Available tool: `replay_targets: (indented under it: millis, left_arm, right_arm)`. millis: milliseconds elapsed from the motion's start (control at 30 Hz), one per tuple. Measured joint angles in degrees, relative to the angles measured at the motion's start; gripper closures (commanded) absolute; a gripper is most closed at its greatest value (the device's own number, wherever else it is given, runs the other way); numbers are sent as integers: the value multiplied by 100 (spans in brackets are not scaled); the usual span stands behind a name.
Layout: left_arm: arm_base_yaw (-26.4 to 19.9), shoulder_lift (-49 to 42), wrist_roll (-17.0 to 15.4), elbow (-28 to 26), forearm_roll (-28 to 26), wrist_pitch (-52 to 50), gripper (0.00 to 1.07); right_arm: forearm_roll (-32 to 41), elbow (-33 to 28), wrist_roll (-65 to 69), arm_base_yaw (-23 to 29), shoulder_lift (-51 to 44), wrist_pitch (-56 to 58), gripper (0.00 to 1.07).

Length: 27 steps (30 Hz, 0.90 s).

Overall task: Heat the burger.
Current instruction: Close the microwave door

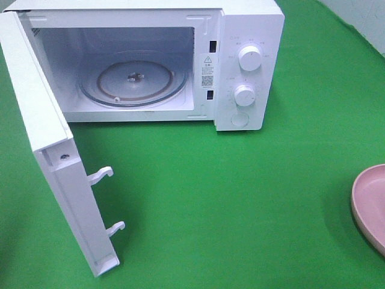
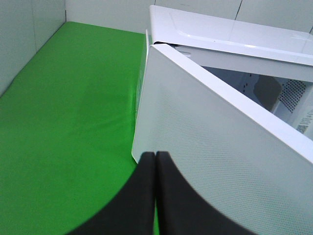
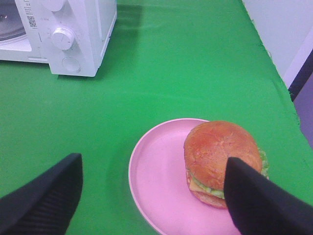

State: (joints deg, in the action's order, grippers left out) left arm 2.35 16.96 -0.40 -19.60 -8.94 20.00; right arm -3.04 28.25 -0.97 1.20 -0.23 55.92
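The burger (image 3: 220, 156), orange-brown bun with green lettuce and yellow cheese, sits on a round pink plate (image 3: 161, 186) in the right wrist view. My right gripper (image 3: 154, 196) is open above the plate, one finger overlapping the burger's near side in that view. In the high view only the plate's edge (image 1: 370, 201) shows at the right; the burger and both grippers are outside it. My left gripper (image 2: 155, 191) is shut, its black fingers (image 2: 137, 196) pressed together with nothing between them, close to the outer face of the open microwave door (image 2: 220, 147).
The white microwave (image 1: 249, 66) stands at the back with its door (image 1: 54, 162) swung wide open to the left. A glass turntable (image 1: 135, 84) lies inside the bare cavity. Green cloth (image 1: 240, 198) covers the table.
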Motion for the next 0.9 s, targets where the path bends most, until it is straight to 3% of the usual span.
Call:
replay_targets:
  millis: [233, 267, 367, 700, 833, 900]
  left_arm:
    - [0, 304, 0, 493, 0, -1014, 107]
    - [0, 498, 0, 796, 0, -1627, 107]
    - [0, 728, 0, 1020, 0, -2086, 107]
    - [0, 1925, 0, 1094, 52, -3071, 107]
    - [0, 3077, -23, 1094, 378, -3730, 107]
    - [0, 3180, -23, 1094, 401, -3822, 107]
  right_arm:
    - [0, 0, 0, 0, 0, 0, 31]
    - [0, 0, 0, 0, 0, 0, 31]
    - [0, 0, 0, 0, 0, 0, 31]
    - [0, 0, 0, 0, 0, 0, 31]
    - [0, 0, 0, 0, 0, 0, 31]
    - [0, 0, 0, 0, 0, 0, 31]
